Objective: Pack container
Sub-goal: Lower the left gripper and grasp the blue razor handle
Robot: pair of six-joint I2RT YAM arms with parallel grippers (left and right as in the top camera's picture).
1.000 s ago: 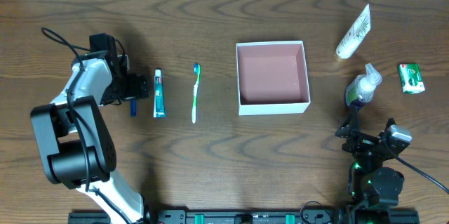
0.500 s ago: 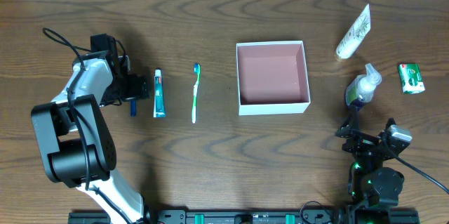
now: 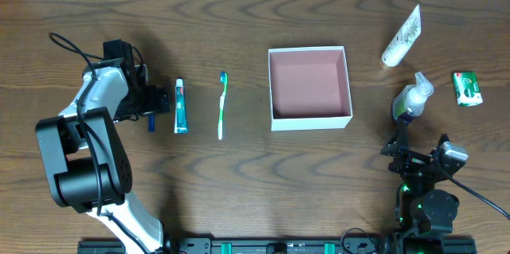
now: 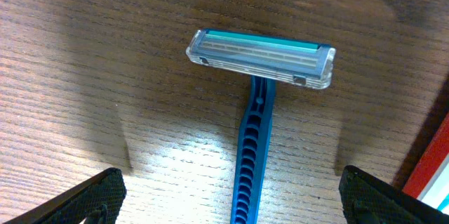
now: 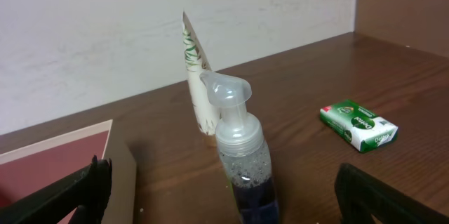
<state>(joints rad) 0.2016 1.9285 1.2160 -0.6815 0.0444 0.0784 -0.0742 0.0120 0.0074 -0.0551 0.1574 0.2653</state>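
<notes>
The container [image 3: 311, 121] is a square open box with white walls and a pink inside, empty, at the table's middle; its corner shows in the right wrist view [image 5: 119, 175]. A blue razor [image 4: 258, 97] lies flat on the wood. My left gripper [image 4: 231, 185] is open with its fingers either side of the razor's handle, not touching it. From overhead the left gripper [image 3: 151, 104] hovers over the razor [image 3: 151, 122]. My right gripper [image 5: 221, 182] is open and empty, just short of a clear pump bottle [image 5: 242, 161] of dark liquid.
A toothpaste tube [image 3: 181, 105] and a green toothbrush [image 3: 222, 104] lie between the razor and the box. At the right are the pump bottle [image 3: 411, 100], a white tube [image 3: 402, 37] and a green soap box [image 3: 467, 88]. The right gripper [image 3: 418, 142] hangs well above the table at the right side.
</notes>
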